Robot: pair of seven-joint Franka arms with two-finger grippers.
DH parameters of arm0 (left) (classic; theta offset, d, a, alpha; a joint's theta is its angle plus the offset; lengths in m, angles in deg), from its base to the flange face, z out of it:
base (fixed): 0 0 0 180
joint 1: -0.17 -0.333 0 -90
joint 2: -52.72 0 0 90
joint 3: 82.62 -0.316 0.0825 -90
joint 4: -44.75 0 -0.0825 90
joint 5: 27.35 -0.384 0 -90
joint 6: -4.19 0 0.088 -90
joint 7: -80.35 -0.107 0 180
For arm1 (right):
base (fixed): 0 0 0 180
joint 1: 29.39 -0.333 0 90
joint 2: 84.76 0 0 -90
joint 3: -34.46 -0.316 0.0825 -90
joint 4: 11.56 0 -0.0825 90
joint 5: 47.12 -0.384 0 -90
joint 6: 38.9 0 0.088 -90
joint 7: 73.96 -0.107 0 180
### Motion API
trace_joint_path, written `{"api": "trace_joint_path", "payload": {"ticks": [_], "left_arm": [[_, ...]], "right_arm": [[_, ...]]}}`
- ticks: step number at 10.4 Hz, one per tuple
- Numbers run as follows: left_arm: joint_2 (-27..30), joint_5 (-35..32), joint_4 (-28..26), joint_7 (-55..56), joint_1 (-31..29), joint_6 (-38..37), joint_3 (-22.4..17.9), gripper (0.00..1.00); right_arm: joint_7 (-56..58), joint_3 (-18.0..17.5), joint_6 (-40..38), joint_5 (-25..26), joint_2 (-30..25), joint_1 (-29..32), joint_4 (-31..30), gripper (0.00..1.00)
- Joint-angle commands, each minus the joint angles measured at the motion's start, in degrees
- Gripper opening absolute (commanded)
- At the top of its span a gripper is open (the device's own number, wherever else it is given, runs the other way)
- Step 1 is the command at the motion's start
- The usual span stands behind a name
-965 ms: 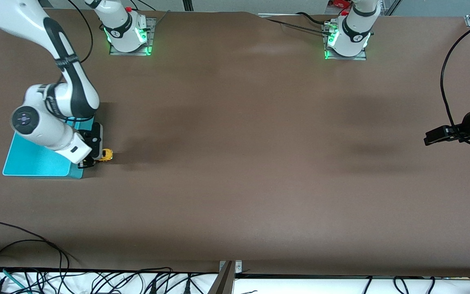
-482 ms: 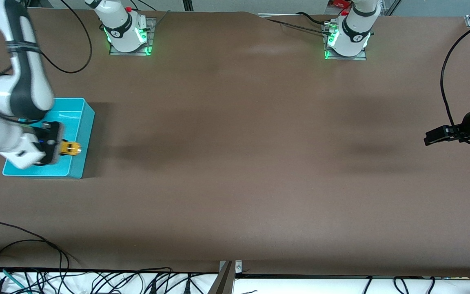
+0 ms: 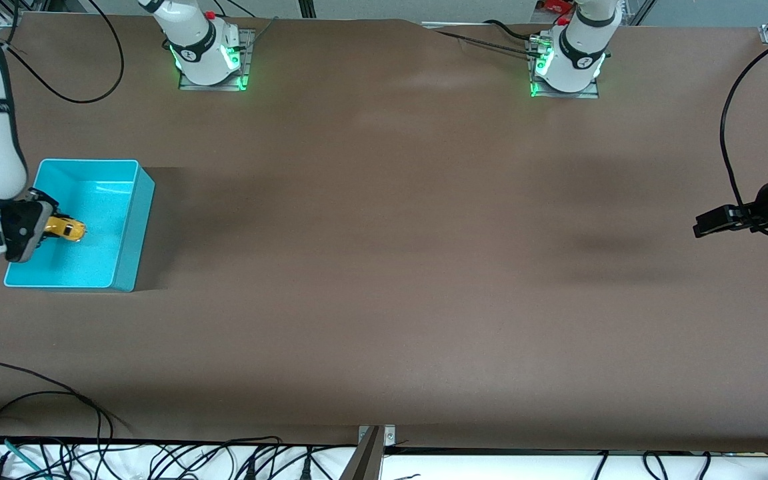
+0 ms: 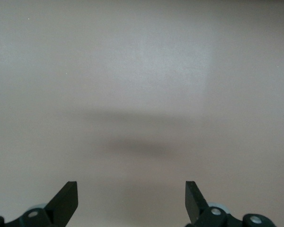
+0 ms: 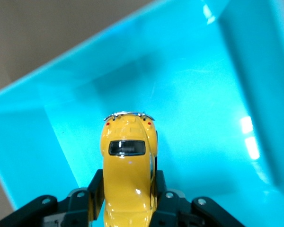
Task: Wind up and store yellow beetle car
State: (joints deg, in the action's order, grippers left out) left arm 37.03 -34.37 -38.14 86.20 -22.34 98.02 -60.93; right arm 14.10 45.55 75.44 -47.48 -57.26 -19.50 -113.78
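Clamped on the yellow beetle car (image 3: 67, 229), the right gripper (image 3: 43, 230) hung over the inside of the turquoise bin (image 3: 127, 245), which sat at the right arm's end of the table (image 3: 384, 267). Over bare table at its own end, the left gripper (image 4: 131, 196) waited, fingers spread wide and holding nothing.

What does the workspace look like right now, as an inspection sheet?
Surface: brown table.
Job's things: yellow toy car held over the inside of the turquoise bin.
Clutter: nothing seen.
Grippers: right gripper shut on the car over the bin; left gripper open, waiting over the left arm's end of the table.
Cables: black cables along the table edge nearest the front camera.
Surroundings: arm bases lit green.
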Motion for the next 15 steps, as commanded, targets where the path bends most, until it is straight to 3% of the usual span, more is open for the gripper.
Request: {"api": "trace_joint_path", "payload": {"ticks": [1,4,5,6,9,11,13,15], "left_arm": [[0.5,0.4,-0.3,-1.5,-0.3,-0.4,0.1,1.0],[0.5,0.4,-0.3,-1.5,-0.3,-0.4,0.0,1.0],[0.5,0.4,-0.3,-1.5,-0.3,-0.4,0.0,1.0],[0.5,0.4,-0.3,-1.5,-0.3,-0.4,0.0,1.0],[0.5,0.4,-0.3,-1.5,-0.3,-0.4,0.0,1.0],[0.5,0.4,-0.3,-1.5,-0.3,-0.4,0.0,1.0],[0.5,0.4,-0.3,-1.5,-0.3,-0.4,0.0,1.0],[0.5,0.4,-0.3,-1.5,-0.3,-0.3,0.0,1.0]], "right_arm": [[2.0,-0.4,4.9,-1.0,0.6,0.9,-4.3,0.2],[2.6,-0.5,7.3,-1.0,3.2,1.0,-4.6,0.21],[2.6,-0.5,7.5,-1.0,3.7,0.9,-4.4,0.36],[2.6,-0.5,7.9,-1.0,3.8,0.9,-4.4,0.99],[2.8,-0.8,7.2,-1.0,3.1,0.7,-3.9,1.0],[2.1,-1.3,5.1,-1.0,-0.4,0.4,-3.2,1.0],[0.4,-3.2,-0.5,-1.1,-5.1,0.4,-1.0,1.0],[-10.9,-6.3,-10.8,-1.0,-8.1,0.4,4.4,1.0]]}}
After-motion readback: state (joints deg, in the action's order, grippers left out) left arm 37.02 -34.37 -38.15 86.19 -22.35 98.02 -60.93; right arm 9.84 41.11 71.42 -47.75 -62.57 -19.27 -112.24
